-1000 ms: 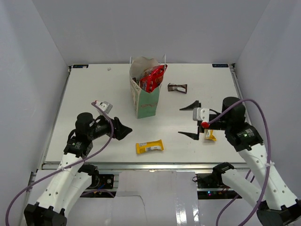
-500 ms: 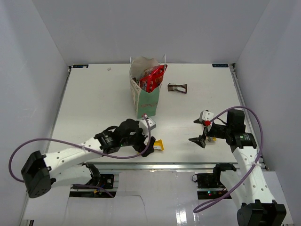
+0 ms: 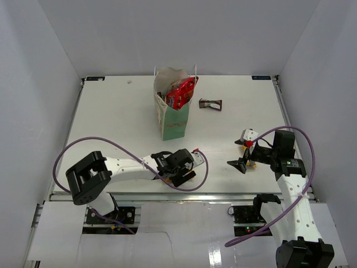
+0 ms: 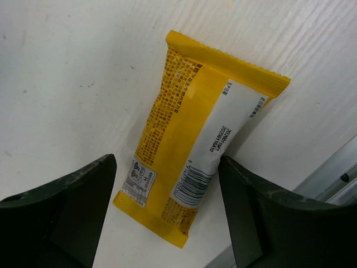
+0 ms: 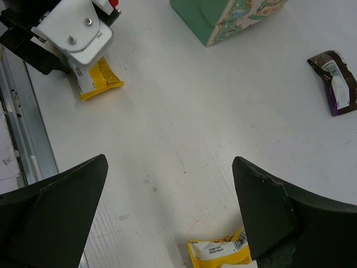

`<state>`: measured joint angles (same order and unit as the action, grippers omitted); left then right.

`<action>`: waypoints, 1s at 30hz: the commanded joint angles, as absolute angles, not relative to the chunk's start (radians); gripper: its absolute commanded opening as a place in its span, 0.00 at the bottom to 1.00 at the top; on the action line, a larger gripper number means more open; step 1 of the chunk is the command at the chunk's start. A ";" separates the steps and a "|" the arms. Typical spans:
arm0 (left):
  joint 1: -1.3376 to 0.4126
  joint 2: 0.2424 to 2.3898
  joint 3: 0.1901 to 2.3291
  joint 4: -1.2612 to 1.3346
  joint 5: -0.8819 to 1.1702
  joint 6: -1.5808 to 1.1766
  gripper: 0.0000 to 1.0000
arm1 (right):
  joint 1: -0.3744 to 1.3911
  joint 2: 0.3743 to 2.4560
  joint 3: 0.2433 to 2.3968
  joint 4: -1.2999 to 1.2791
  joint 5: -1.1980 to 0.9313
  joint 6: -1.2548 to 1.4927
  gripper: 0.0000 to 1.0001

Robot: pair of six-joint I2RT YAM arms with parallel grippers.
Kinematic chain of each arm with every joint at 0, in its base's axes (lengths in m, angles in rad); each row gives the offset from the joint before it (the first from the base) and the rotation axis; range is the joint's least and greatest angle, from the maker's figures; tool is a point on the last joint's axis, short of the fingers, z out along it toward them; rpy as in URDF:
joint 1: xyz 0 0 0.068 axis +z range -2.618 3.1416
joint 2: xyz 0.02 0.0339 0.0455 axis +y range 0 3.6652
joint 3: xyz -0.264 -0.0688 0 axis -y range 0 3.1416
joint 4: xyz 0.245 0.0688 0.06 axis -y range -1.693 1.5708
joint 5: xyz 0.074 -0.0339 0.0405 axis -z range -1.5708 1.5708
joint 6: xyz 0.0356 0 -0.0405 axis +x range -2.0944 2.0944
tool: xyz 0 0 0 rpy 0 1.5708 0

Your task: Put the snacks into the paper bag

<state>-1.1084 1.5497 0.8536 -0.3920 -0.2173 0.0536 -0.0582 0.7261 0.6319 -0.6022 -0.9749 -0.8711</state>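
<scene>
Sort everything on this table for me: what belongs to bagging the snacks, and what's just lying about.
Belongs to the job: paper bag, red packet already inside it, front yellow bar, right-hand yellow bar, dark brown bar.

Just lying about: a small pale speck near the far left corner, too small to identify; the arms' purple cables.
</scene>
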 commanded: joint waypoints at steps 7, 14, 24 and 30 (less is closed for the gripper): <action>-1.098 1.637 0.885 -0.359 -0.147 0.118 0.59 | -0.074 0.707 0.660 -0.581 -0.996 -0.862 0.98; -1.069 1.608 0.887 -0.339 -0.100 0.092 0.18 | -0.087 0.696 0.658 -0.583 -1.002 -0.862 0.98; -1.022 1.209 0.998 -0.270 -0.038 -0.135 0.02 | -0.094 0.696 0.660 -0.581 -0.999 -0.859 0.98; -0.826 1.095 1.152 -0.157 -0.041 -0.285 0.00 | -0.095 0.703 0.660 -0.580 -0.994 -0.859 0.98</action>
<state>-0.8982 1.1275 1.0740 -0.2489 -0.0410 -0.1776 -0.0868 0.7036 0.6319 -0.6022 -0.9752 -0.8669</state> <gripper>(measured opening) 0.265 0.984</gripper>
